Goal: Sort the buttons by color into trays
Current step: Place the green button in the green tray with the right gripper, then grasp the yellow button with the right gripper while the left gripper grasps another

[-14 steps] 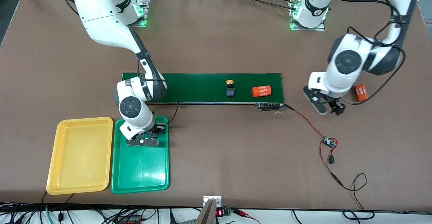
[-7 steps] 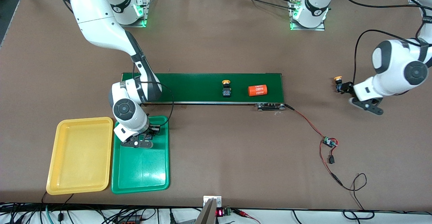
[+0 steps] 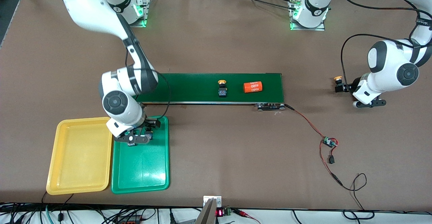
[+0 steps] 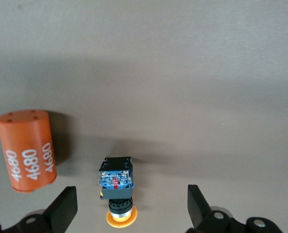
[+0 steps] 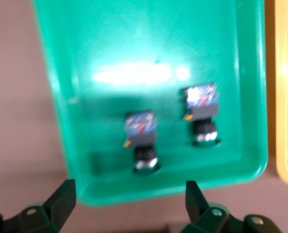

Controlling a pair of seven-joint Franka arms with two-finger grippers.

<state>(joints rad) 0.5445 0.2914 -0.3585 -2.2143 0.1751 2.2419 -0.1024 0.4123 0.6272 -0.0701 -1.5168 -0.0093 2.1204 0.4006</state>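
Two green buttons [image 5: 141,138] [image 5: 202,114] lie side by side in the green tray [image 3: 140,170], at its end nearest the belt. My right gripper [image 3: 143,132] hangs open just above them, holding nothing; in the right wrist view its fingers [image 5: 61,199] straddle the tray's rim. The yellow tray [image 3: 81,153] beside it holds nothing. One yellow button [image 3: 222,88] rides on the dark-green conveyor belt [image 3: 189,87]. Another yellow button [image 3: 337,80] lies on the table off the belt's end, toward the left arm's end of the table. My left gripper [image 4: 132,196] is open above that yellow button [image 4: 115,187].
An orange printed cylinder [image 3: 253,87] lies on the belt beside the yellow button. Another orange cylinder [image 4: 27,145] lies on the table close to the left gripper. Red and black wires with a small circuit board [image 3: 329,142] trail from the belt's end toward the front edge.
My right gripper opened and let go of a green button in the green tray. The button and cylinder on the belt moved toward the right arm's end. My left arm swung to the table's yellow button.
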